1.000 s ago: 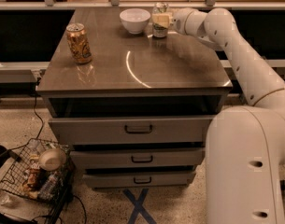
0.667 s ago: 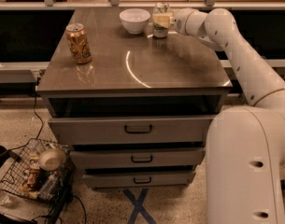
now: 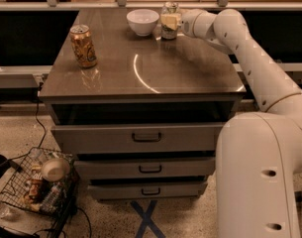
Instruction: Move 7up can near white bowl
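Note:
The 7up can (image 3: 169,10) is a slim silver-white can standing upright at the back of the cabinet top, just right of the white bowl (image 3: 142,21) with a small gap between them. My gripper (image 3: 171,22) reaches in from the right and sits around the can's middle, covering part of it. The white arm (image 3: 249,48) runs from the gripper down to the right.
An orange-gold can (image 3: 83,45) stands at the left side of the grey cabinet top (image 3: 140,68). The cabinet has drawers (image 3: 146,137) below. A wire basket of items (image 3: 39,182) sits on the floor at the lower left. A shelf rail runs behind the cabinet.

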Controlling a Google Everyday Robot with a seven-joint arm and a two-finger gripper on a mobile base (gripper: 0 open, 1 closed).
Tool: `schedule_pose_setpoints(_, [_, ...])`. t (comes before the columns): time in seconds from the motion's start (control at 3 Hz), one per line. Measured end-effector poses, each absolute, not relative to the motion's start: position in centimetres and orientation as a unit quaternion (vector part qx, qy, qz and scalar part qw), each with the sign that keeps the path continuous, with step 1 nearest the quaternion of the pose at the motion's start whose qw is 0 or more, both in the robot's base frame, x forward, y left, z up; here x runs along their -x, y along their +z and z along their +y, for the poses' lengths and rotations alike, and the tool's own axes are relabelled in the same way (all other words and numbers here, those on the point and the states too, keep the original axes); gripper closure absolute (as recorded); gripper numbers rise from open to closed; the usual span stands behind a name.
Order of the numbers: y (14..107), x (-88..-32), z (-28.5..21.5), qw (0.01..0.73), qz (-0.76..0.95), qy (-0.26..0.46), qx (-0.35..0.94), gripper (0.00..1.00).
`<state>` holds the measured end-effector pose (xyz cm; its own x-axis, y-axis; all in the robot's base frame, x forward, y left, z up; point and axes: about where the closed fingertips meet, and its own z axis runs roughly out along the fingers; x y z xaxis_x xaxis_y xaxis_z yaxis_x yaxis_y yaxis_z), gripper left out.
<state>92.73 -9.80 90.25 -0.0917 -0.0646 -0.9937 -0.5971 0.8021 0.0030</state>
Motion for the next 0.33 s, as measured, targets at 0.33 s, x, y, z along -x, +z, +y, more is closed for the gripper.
schedule_pose_setpoints(0.33, [90.11, -92.77, -9.48, 0.631, 0.708, 0.212, 0.235, 0.05])
